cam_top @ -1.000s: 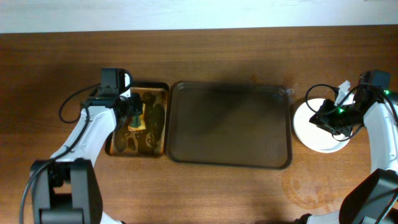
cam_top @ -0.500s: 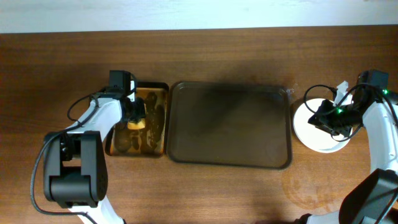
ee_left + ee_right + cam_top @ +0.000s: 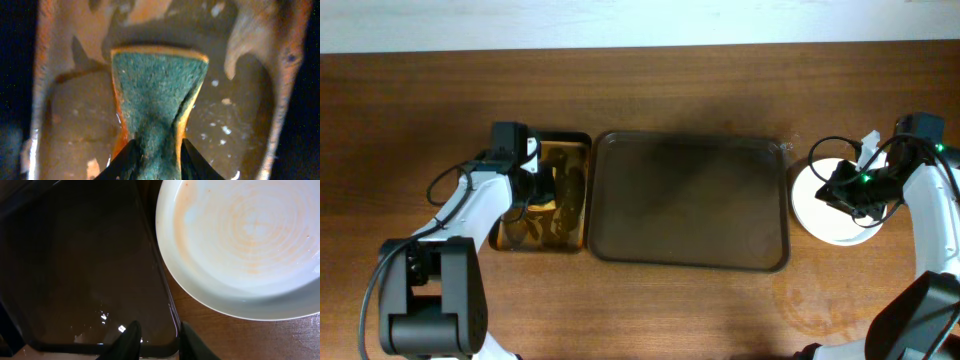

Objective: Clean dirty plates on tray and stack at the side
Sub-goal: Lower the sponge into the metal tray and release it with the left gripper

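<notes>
A stack of white plates sits on the bare wood right of the large dark-brown tray, which holds no plates. The top plate carries faint orange smears; how many plates are in the stack I cannot tell. My right gripper hovers over the stack's left edge. In the right wrist view it is slightly open and empty above the tray's corner. My left gripper is shut on a green-and-yellow sponge, pressed into the small stained tray. In the left wrist view its jaws pinch the sponge's near end.
The small black-rimmed tray has an orange-brown, wet, smeared bottom and lies directly left of the large tray. Wood-grain tabletop surrounds both trays. A pale wall edge runs along the back.
My left arm has shifted slightly over the small tray and brought the sponge down onto its bottom. The right arm and the plate stack have not moved.
</notes>
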